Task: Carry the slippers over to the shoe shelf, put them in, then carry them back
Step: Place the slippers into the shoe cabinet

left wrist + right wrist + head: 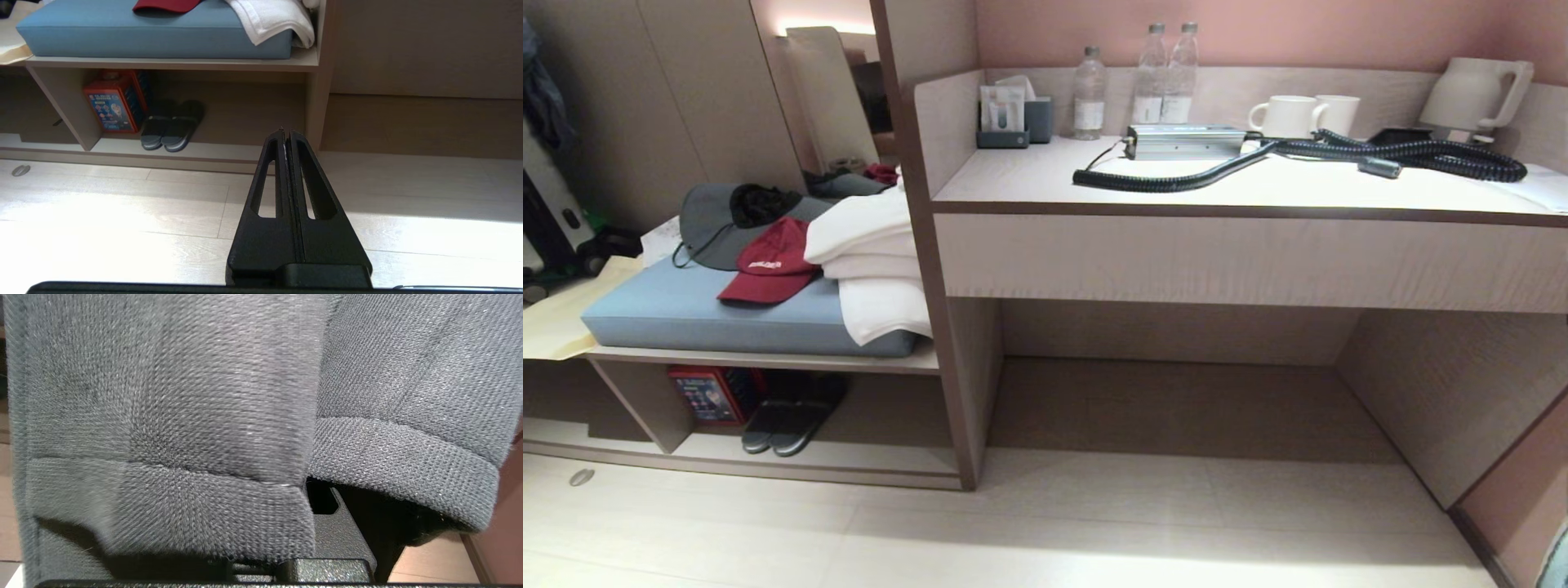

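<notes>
The left gripper (286, 132) has two long matte-black fingers (267, 183) tapering to narrow tips, each pierced by a slim lengthwise slot, rising from a blocky black base; the right gripper's (327, 539) visible part is speckled dark-grey metal.

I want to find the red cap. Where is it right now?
In the head view, the red cap is on the left, lying on the blue cushion, between the grey hat and the white towels.

Dark slippers (788, 416) sat in shelf (768, 465) under bench, box (709, 395) just left. Cushion (686, 314) on top w/ cap (768, 265) & towels (874, 261). Counter (1241, 192) to right: bottles (1152, 73), mugs (1290, 116), kettle (1474, 91).
</notes>
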Robot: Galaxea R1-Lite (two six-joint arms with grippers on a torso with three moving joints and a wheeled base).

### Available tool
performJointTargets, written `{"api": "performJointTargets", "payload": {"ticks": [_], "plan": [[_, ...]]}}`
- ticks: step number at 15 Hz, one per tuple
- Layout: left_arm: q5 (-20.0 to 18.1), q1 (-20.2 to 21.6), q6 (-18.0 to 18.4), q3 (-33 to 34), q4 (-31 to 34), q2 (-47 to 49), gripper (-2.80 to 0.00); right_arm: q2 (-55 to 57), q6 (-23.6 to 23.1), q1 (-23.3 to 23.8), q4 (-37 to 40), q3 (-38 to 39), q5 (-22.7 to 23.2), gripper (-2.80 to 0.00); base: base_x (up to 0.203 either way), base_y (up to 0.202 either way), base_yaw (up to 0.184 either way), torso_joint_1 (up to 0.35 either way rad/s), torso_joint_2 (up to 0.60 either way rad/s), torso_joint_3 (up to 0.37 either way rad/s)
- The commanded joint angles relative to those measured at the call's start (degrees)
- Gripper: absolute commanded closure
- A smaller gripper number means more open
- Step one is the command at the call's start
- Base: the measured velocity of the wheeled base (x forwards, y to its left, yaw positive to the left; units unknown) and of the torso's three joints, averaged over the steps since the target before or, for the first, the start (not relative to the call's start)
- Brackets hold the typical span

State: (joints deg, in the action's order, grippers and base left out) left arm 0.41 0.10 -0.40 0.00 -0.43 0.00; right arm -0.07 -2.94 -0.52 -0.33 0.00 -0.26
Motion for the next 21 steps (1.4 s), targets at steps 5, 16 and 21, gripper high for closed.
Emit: {"api": "performJointTargets", "payload": {"ticks": [5,16,21], "plan": [[0.0,-0.1,-0.1,0.0,0.0,0.0,0.00,0.1,-0.1,0.0,0.0,0.0,0.0,0.00,0.002,0.160,-0.004,0.002,0.00,0.003],[0.0,-0.1,-0.1,0.0,0.0,0.0,0.00,0.1,-0.1,0.0,0.0,0.0,0.0,0.00,0.000,0.196,-0.003,0.003,0.00,0.004],[0.0,-0.1,-0.1,0.0,0.0,0.0,0.00,0.1,0.0,0.0,0.0,0.0,0.0,0.00,0.000,0.197,-0.003,0.001,0.00,0.003]]}}
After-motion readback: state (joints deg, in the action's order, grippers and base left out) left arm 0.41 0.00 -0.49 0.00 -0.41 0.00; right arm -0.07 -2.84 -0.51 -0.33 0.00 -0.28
